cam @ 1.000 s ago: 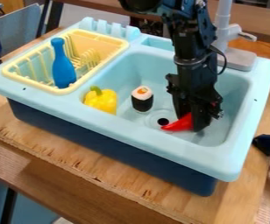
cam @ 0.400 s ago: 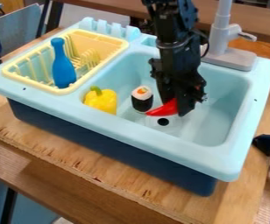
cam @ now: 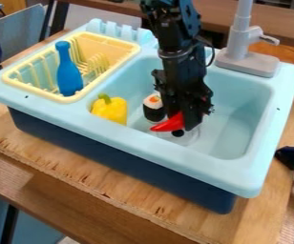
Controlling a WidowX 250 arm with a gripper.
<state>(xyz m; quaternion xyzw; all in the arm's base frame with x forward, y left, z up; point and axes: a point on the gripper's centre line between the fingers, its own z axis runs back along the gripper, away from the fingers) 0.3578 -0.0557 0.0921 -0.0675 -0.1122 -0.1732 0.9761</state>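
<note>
And we're starting close in, with the drain serving as the clock's centre: the wooden board (cam: 79, 175) is running along the near side at six and seven o'clock, and the navy base (cam: 111, 159) of the toy sink is sitting right on it. Moving inward, the pale blue basin (cam: 229, 138) is opening up, and here's the star! The red pepper (cam: 167, 124) is showing at eleven o'clock, just beside the drain (cam: 177, 133): bright, smooth, plain red, wider by the fingers and narrowing in a slight curve to a tip that's pointing toward nine. Its other end is hiding behind the black gripper (cam: 186, 124), which is clasping it between its fingers, low in the basin, with the arm coming down from twelve.

Just behind the red pepper, the sushi roll (cam: 153, 110) is standing upright, black-sided with a white top and an orange centre, partly covered by the gripper. Over at ten, the yellow bell pepper (cam: 111, 110) is resting with its green stem up. Farther out along ten, the blue bottle (cam: 68, 76) is leaning in the yellow dish rack (cam: 108, 42). And away at one o'clock, the grey faucet (cam: 242, 43) is rising from the far rim.
</note>
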